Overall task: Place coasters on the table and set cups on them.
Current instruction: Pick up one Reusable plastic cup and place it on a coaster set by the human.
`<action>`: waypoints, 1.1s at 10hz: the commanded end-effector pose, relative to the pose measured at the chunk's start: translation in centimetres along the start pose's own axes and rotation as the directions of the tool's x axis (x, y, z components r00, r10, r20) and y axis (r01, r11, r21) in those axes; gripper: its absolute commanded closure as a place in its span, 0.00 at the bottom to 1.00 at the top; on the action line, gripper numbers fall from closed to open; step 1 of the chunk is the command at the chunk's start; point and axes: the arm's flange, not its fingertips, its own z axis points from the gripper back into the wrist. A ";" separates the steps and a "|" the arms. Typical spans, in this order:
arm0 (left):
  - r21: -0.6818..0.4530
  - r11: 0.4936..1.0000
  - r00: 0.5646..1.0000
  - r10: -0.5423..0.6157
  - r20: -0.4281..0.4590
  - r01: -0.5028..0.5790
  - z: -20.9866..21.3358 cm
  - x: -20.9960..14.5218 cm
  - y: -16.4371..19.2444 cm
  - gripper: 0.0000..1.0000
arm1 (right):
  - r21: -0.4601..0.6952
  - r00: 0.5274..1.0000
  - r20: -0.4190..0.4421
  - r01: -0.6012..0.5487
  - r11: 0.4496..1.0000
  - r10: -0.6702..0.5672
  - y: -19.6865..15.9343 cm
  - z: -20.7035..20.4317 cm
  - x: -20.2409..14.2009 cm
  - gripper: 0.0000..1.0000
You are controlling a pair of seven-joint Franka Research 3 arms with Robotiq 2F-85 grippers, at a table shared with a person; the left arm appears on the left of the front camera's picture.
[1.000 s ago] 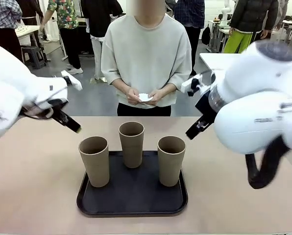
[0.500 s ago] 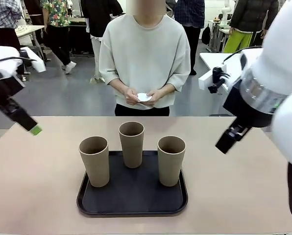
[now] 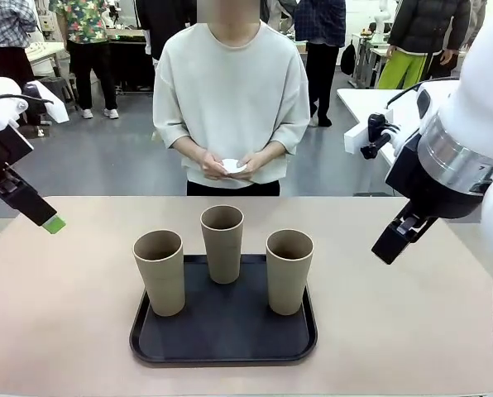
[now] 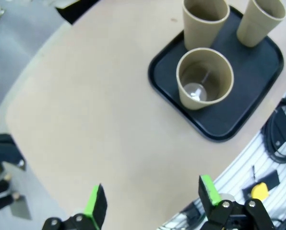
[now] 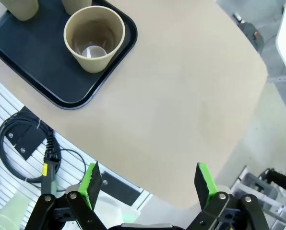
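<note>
Done: nothing; tan tapered cups [image 3: 222,243] on black tray [image 3: 222,357].
Pending: white paper coasters [image 3: 232,166], in person's hands [image 3: 256,164], onto beige table [image 3: 64,314].
Claws: left claw [image 4: 150,191], right claw [image 5: 148,177] wide, empty.

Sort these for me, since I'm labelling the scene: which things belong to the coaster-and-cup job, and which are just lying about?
Belong to the job:
- cups, three, standing on the tray
- coasters, white, held in the person's hands
- table

Just lying about:
- black tray under the cups
- coiled cables below the table's near edge
</note>
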 end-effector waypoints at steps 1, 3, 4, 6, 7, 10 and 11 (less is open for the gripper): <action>0.020 1.000 1.000 -0.004 0.003 0.004 -0.3 0.3 0.3 0.00 | -0.001 1.000 -0.002 0.001 1.000 -0.001 0.0 0.1 -0.1 0.00; -0.282 0.951 0.991 0.133 -0.006 -0.129 -0.3 0.4 1.4 0.00 | 0.529 0.975 -0.058 0.211 0.822 -0.212 -3.8 -1.3 -0.7 0.00; -0.516 0.832 0.974 0.224 -0.022 -0.203 -0.1 -0.3 2.7 0.00 | 0.747 0.937 -0.097 0.291 0.598 -0.335 -6.2 -1.6 -2.7 0.00; -0.808 0.513 0.921 0.378 -0.090 -0.290 -1.1 -2.3 6.0 0.00 | 0.868 0.837 -0.119 0.349 0.353 -0.535 -10.0 -1.9 -7.1 0.00; -0.835 0.446 0.891 0.442 -0.106 -0.321 -1.5 -3.6 7.4 0.00 | 0.888 0.795 -0.121 0.354 0.293 -0.594 -11.1 -1.7 -9.7 0.00; -0.864 0.368 0.806 0.588 -0.069 -0.343 -0.6 -8.8 10.3 0.00 | 0.909 0.726 -0.140 0.364 0.204 -0.673 -11.3 -1.2 -17.8 0.00; -0.858 0.364 0.787 0.613 -0.074 -0.364 -0.5 -9.9 11.1 0.00 | 0.909 0.717 -0.160 0.374 0.182 -0.678 -11.1 -1.6 -19.4 0.00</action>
